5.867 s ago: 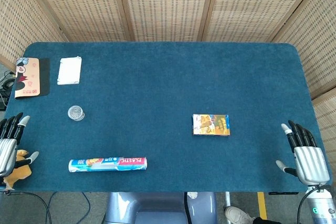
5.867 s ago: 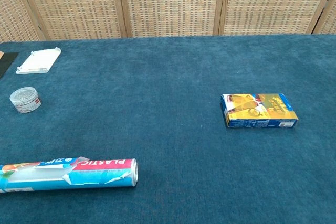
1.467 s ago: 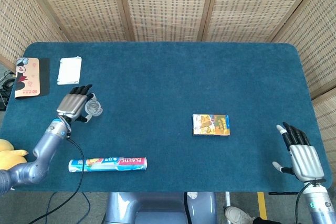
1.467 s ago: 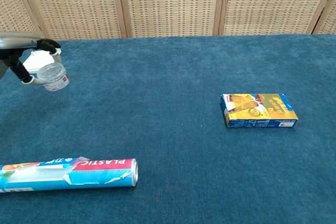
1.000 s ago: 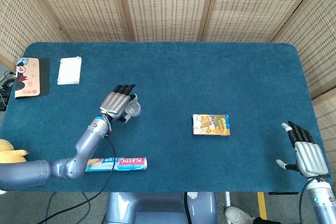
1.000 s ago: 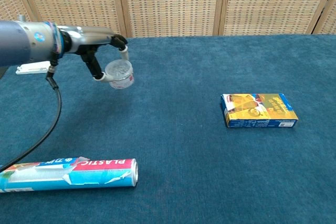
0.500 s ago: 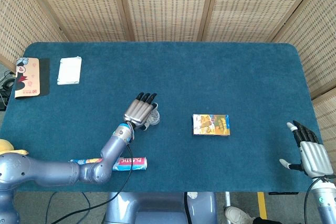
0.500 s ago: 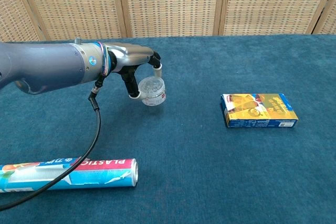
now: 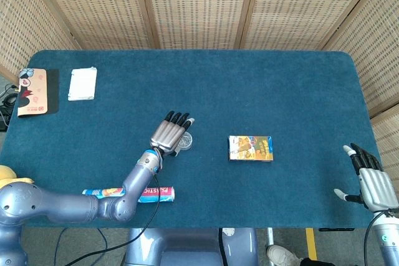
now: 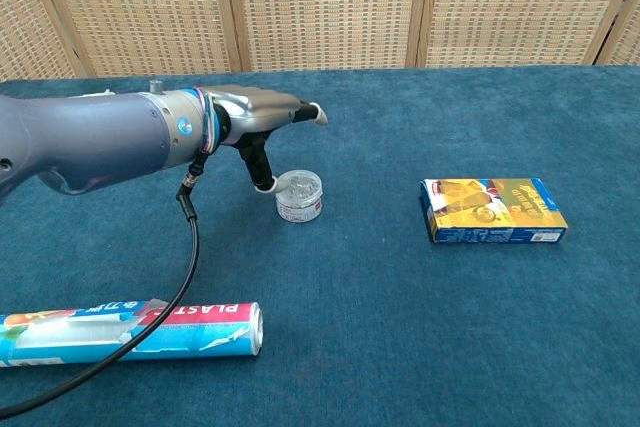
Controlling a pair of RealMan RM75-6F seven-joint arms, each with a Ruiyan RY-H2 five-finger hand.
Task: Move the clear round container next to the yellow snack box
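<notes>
The clear round container stands upright on the blue cloth, left of the yellow snack box with a gap between them. My left hand hovers just above and behind the container, fingers stretched out flat and apart, thumb hanging down close to the container's left side. It holds nothing. My right hand is at the table's lower right corner in the head view, open and empty; the chest view does not show it.
A roll of plastic wrap lies near the front edge, under my left forearm. A small white box and an orange card on a dark mat sit at the far left.
My left hand set the container down on the cloth and let go. Its fingers have spread out straight above it. The right hand stayed put.
</notes>
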